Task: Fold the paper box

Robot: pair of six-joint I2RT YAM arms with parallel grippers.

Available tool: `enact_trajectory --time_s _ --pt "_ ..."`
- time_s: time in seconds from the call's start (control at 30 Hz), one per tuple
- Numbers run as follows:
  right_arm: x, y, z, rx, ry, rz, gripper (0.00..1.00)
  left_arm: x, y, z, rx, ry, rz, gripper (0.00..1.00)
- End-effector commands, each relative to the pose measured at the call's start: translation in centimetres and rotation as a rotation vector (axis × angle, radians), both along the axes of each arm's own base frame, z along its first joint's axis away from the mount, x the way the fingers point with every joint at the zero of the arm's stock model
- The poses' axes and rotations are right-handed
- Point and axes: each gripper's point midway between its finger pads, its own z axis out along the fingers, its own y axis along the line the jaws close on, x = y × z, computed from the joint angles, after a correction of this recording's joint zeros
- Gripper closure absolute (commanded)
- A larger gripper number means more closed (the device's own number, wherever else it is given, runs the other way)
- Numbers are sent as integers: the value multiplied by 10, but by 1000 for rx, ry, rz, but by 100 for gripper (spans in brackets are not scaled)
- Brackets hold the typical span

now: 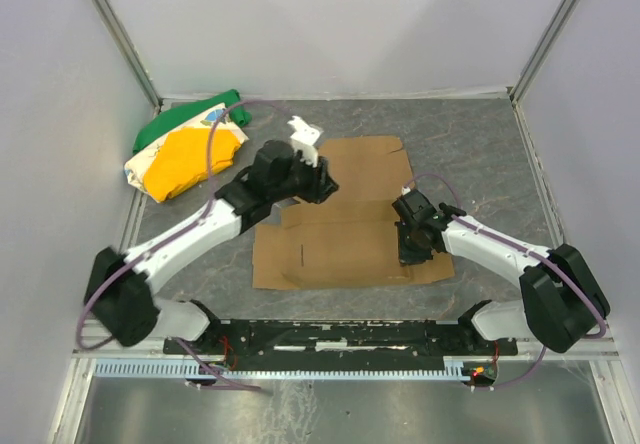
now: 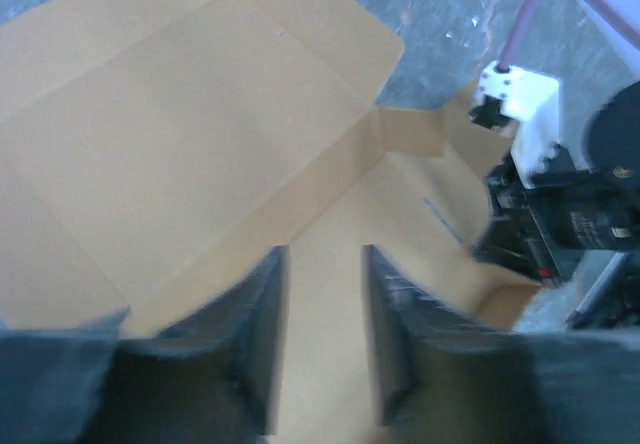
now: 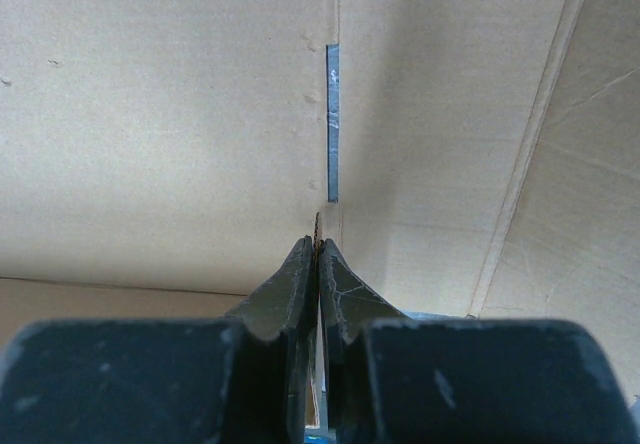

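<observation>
Two white and black robot arms rise from the near edge of a grey marbled counter (image 1: 480, 144) and reach inward over it. Between them the paper box (image 1: 330, 244) lies in the middle of the counter, an unfolded sheet of plain brown cardboard with creases and flaps, mostly flat.

Nearest, the right tool (image 3: 317, 249) sits at the box's right edge. Its two dark fingers are clenched together on a thin edge of the cardboard, which shows as a sliver between the fingertips. Just beyond the fingertips a narrow slot (image 3: 333, 124) is cut through the panel, and the grey counter shows through it.

Farther in, the left tool (image 2: 322, 264) hangs above the far half of the box, tilted well to the side. Its fingers are released, with a clear gap between them, and nothing sits in that gap; bare cardboard with a crease shows below.

At the far left corner of the counter, well apart from the box, lies a green, yellow and white cloth bundle (image 1: 190, 154).
</observation>
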Motion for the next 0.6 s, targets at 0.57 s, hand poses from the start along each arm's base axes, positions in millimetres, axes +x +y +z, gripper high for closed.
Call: enact_trajectory --time_s 0.57 --pt "13 3 4 31 -82 -49 87 -146 109 -53 -107 457 709 65"
